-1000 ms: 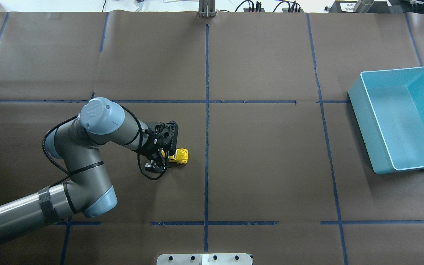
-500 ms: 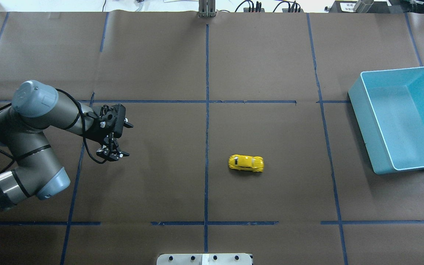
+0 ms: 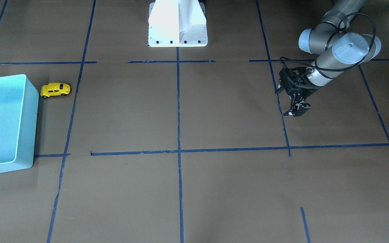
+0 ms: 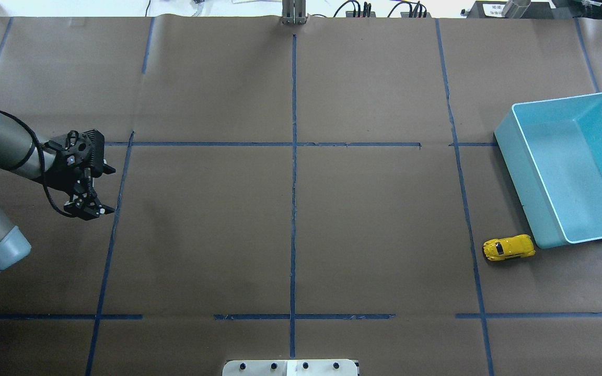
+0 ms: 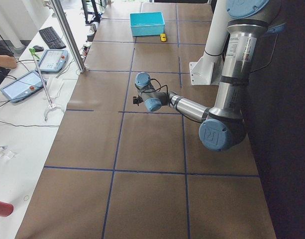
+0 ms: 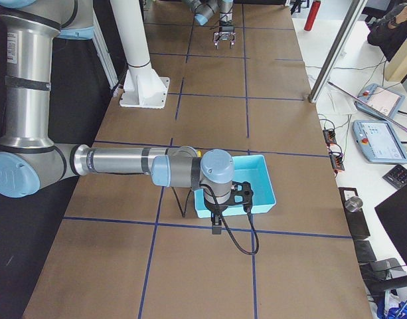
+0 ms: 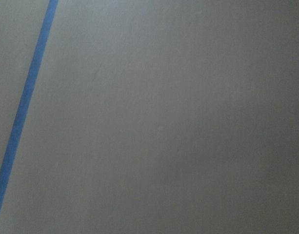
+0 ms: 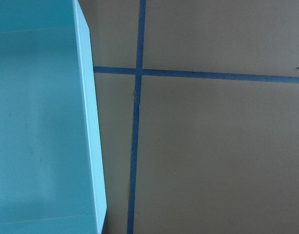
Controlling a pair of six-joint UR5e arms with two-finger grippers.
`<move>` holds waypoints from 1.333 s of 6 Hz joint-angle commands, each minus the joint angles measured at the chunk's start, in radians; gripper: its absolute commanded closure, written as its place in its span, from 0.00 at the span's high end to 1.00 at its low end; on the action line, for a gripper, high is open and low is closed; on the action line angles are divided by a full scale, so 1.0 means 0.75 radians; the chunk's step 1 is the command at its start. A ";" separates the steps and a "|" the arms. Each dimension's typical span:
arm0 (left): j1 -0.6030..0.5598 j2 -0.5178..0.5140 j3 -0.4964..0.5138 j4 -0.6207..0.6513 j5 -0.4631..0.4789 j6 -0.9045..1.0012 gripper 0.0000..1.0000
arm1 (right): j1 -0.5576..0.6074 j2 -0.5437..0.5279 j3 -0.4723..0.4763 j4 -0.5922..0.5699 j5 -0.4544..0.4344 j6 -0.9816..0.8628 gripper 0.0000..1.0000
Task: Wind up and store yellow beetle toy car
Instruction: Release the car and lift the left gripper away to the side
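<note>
Front view, risk: the yellow beetle toy car [image 3: 55, 90] stands on its wheels just beside the outer wall of the turquoise bin [image 3: 29, 118], near the surface's left edge. Whether the two touch I cannot tell. I judge that a finger lowered on the bin side may strike that wall.
Front view, gripper: the left gripper [image 3: 297, 111] hangs with its fingers apart and nothing between them, toward the surface's right edge and well apart from the car.
Overhead view, risk: the car lies by the bin's corner nearest the robot, outside the bin. A nudge could roll it off along the wall or out of reach.
Overhead view, gripper: the left gripper is spread and empty over bare surface.
Left side view, car: a small yellow spot beside the far bin.
Right side view, risk: the right gripper [image 6: 217, 226] hangs at the bin's near corner, and the arm hides the car, so a blind descent might miss it.
Right side view, gripper: whether its fingers are apart or together I cannot tell.
Left wrist view: only surface and blue tape [image 7: 22, 112].
Right wrist view: the bin's wall and tape lines, no car.
</note>
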 commanded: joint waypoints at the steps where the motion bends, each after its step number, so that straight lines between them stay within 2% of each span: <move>1: -0.117 0.071 -0.075 0.162 0.002 -0.002 1.00 | -0.002 0.018 0.003 -0.003 -0.028 0.000 1.00; 2: -0.188 0.085 -0.085 0.225 0.002 0.000 1.00 | -0.004 0.051 0.011 -0.008 -0.028 0.000 1.00; 3: -0.274 0.172 -0.111 0.268 0.006 -0.004 1.00 | -0.049 0.076 0.100 -0.046 -0.028 0.002 1.00; 4: -0.417 0.209 -0.112 0.339 0.006 -0.013 1.00 | -0.112 0.137 0.243 -0.233 -0.028 0.004 1.00; 5: -0.546 0.222 -0.108 0.452 0.004 -0.011 1.00 | -0.181 0.230 0.301 -0.342 -0.040 0.004 1.00; 6: -0.677 0.242 -0.102 0.558 -0.002 -0.015 1.00 | -0.275 0.260 0.381 -0.367 -0.050 0.004 1.00; 7: -0.765 0.269 -0.085 0.563 -0.019 -0.021 1.00 | -0.347 0.252 0.493 -0.368 -0.070 0.000 1.00; 8: -0.843 0.293 -0.028 0.563 -0.227 -0.136 1.00 | -0.433 0.221 0.625 -0.359 -0.071 -0.014 1.00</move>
